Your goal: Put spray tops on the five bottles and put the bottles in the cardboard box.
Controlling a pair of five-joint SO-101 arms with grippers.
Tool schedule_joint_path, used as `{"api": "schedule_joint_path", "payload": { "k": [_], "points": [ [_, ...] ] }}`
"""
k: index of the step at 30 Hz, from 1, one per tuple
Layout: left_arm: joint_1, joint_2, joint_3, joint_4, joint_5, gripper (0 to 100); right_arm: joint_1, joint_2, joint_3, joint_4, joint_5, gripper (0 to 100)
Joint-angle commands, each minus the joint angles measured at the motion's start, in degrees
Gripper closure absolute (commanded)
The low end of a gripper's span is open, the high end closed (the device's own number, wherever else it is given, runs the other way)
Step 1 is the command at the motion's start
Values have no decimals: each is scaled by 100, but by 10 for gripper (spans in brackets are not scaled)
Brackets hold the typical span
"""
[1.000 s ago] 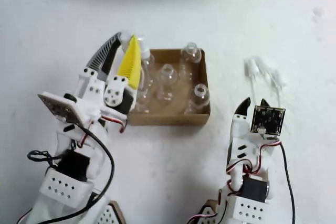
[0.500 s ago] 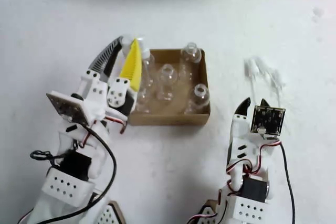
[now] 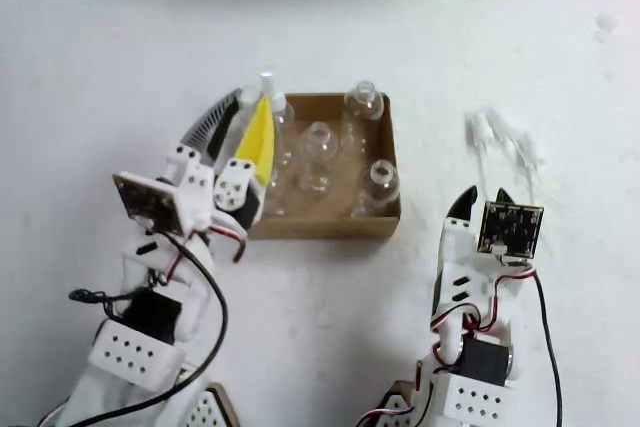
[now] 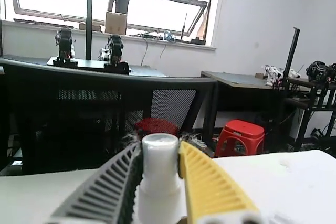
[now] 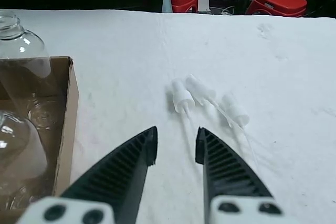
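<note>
White table [image 3: 90, 57], left end effector [image 3: 252, 100] gripping spray top [image 4: 160, 153], drawn back slightly, right end effector [image 5: 176, 145] open, unmoved

Lab: robot arms [image 4: 64, 43] on benches [image 4: 89, 65]

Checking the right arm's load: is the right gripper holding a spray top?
No, the right gripper is open and empty, and the spray tops lie on the table ahead of it.

clear glossy bottles [image 3: 382, 179], matt cardboard box [image 3: 320, 224], white plastic spray tops [image 5: 184, 97]
</note>
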Motion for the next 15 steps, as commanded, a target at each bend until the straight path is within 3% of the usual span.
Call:
{"api": "schedule_joint_path", "payload": {
  "k": [1,7,15],
  "points": [
    [-4,-40,97,-141,-53,980,-22,13,53,22,0,893],
    [66,-40,492,-176,-62,980,-22,13,53,22,0,893],
    [75,-40,1486,-1635,-62,980,-22,13,53,22,0,893]
  ]
}}
